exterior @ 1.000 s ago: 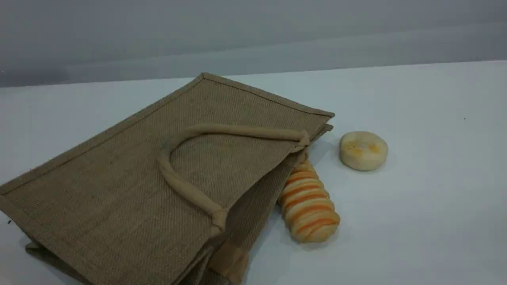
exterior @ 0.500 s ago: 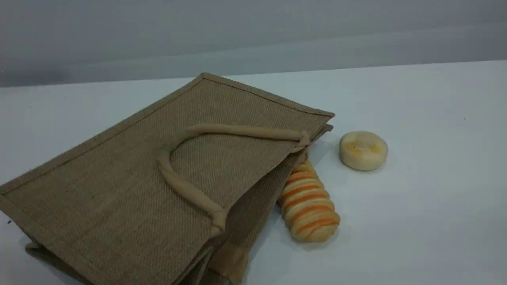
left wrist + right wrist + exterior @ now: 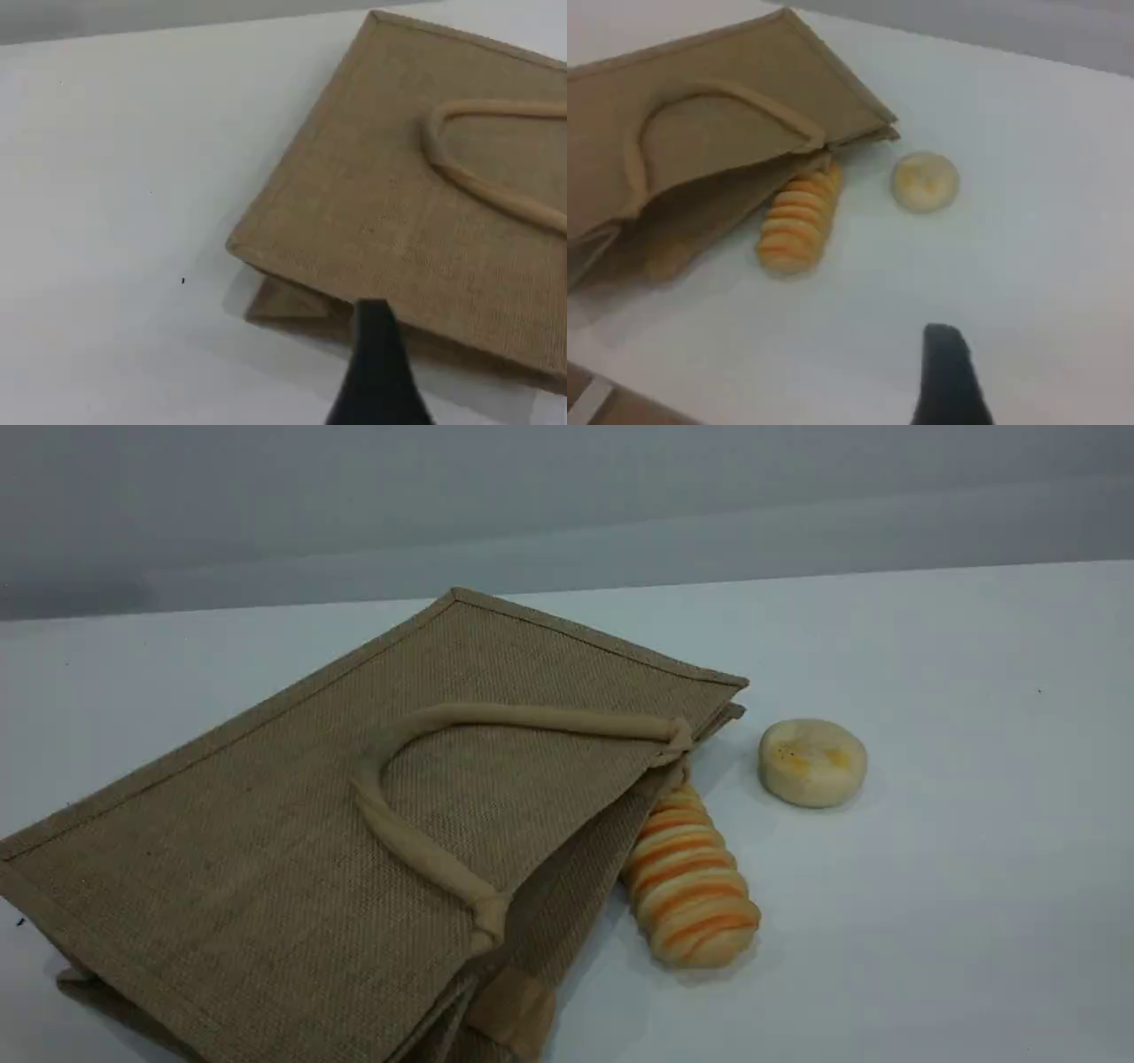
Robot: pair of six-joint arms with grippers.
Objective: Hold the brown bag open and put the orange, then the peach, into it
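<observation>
The brown bag [image 3: 292, 850] lies flat on its side on the white table, one rope handle [image 3: 399, 837] resting on its upper face and its mouth toward the right. In the right wrist view the bag [image 3: 718, 115] gapes slightly at the mouth. The orange and the peach are out of view. Neither gripper shows in the scene view. One dark fingertip [image 3: 379, 354] of my left gripper hangs above the bag's bottom corner [image 3: 266, 257], nothing against it. The right gripper's fingertip [image 3: 943, 363] hovers over bare table, well clear of the bag.
A cream bread loaf [image 3: 691, 877] with orange stripes lies against the bag's mouth; it also shows as the loaf [image 3: 796, 223] in the right wrist view. A pale yellow flat round cake [image 3: 812, 762] sits just right of it. White table [image 3: 957, 868] stretches to the right.
</observation>
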